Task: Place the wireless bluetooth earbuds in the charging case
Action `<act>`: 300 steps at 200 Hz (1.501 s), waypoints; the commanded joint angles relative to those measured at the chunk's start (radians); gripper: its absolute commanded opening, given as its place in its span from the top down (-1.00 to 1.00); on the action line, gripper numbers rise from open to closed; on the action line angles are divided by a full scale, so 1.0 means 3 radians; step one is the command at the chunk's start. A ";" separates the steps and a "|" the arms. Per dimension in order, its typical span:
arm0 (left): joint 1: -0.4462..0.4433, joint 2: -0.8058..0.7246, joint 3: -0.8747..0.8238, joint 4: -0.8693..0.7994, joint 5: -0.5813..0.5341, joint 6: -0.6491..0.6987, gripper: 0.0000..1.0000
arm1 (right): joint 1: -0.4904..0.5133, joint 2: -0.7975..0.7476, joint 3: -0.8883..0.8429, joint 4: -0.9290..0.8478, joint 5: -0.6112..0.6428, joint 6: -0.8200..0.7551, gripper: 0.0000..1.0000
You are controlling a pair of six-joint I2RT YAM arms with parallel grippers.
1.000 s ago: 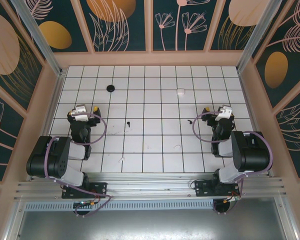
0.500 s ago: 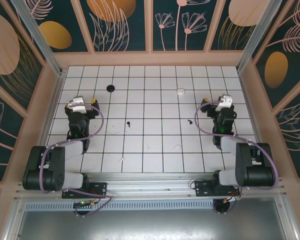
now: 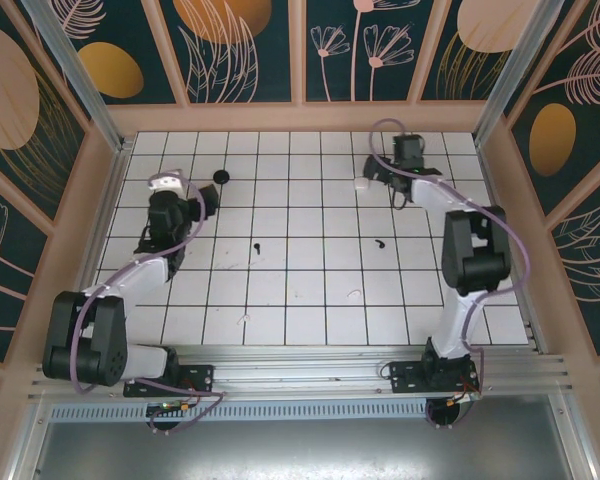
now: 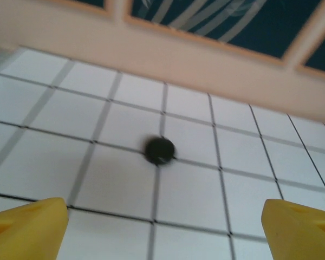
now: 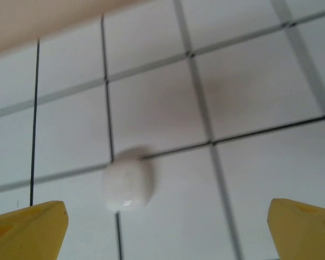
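My right fingers (image 5: 27,230) are spread wide and grasp nothing above the white tiled bench (image 3: 310,310); the white charging case (image 5: 127,185) lies on a tile joint just ahead of them, left of centre. My left fingers (image 4: 24,227), likewise released, face a small black round object (image 4: 160,150). One earbud (image 3: 256,246) and a second earbud (image 3: 380,243) lie well apart mid-bench.

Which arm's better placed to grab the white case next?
Right. The right claw is open beside the charging case, which lies just ahead between its fingertips in the wrist view. The left claw is far off, facing a black round object.
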 commanded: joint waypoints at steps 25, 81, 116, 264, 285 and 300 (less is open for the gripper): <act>-0.0715 0.0159 0.0081 -0.0171 0.0206 -0.0282 -0.78 | 0.0292 0.0582 0.0814 -0.0974 0.0435 0.0097 -0.93; -0.1228 0.0352 0.0076 -0.0007 0.0618 -0.0184 -0.85 | 0.0306 0.0877 0.1148 -0.1164 0.0495 0.0176 -0.78; -0.1281 0.0507 0.0245 -0.0183 0.0766 -0.0114 -0.82 | 0.0308 0.1064 0.1354 -0.1247 0.0467 0.0076 -0.64; -0.1284 0.0576 0.0372 -0.0275 0.1060 -0.0071 -0.60 | 0.0329 0.1356 0.1557 -0.1199 0.0133 -0.0233 -0.10; -0.1282 0.0473 0.0368 -0.0375 0.0999 -0.0099 -0.65 | 0.0352 0.1328 0.1532 -0.1181 0.0037 -0.0347 0.08; -0.1284 0.0379 0.0357 -0.0432 0.0956 -0.0153 -0.67 | 0.0387 0.1272 0.1501 -0.1162 -0.0002 -0.0435 0.12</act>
